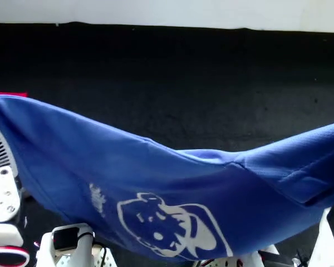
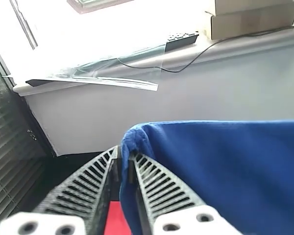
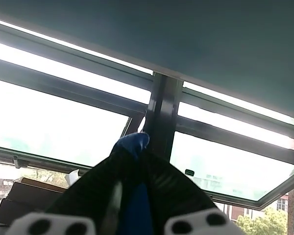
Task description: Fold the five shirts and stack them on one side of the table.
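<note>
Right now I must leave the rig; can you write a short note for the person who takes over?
Left pincer: shut on an edge of the blue shirt.
Right pincer: shut on another edge of it.
Shirt: held in the air over the black table, sagging in the middle, white print toward the high camera.
Done: shirt lifted, not folded.
Left: lay it flat, fold it, stack it on one side.
</note>
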Robot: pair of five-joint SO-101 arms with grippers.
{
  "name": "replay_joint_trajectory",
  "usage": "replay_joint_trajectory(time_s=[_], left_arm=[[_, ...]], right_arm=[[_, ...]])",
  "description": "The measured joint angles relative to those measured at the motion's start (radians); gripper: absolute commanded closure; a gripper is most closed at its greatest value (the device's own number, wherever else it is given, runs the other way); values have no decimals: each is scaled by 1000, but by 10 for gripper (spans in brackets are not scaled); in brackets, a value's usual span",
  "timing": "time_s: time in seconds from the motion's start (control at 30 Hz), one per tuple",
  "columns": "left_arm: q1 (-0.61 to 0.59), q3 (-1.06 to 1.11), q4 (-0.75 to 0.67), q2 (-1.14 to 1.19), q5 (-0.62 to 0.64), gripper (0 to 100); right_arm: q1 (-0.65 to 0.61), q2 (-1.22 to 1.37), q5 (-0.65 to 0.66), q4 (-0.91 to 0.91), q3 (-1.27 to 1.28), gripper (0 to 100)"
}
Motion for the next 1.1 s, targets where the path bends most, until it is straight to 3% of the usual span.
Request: replay_joint_trajectory(time_s=[0.27, 0.53, 0.83, 1.1], left_arm=[[0, 140, -11, 21, 0, 992], [0, 302, -192, 307, 2, 992], [2, 20, -255, 749, 2, 992], [6, -249, -198, 1005, -40, 992]], right_arm=[[0, -12, 0, -11, 204, 993], [-20, 114, 0, -146, 537, 993], [-31, 382, 0, -416, 718, 993], [-37, 494, -2, -440, 733, 993]])
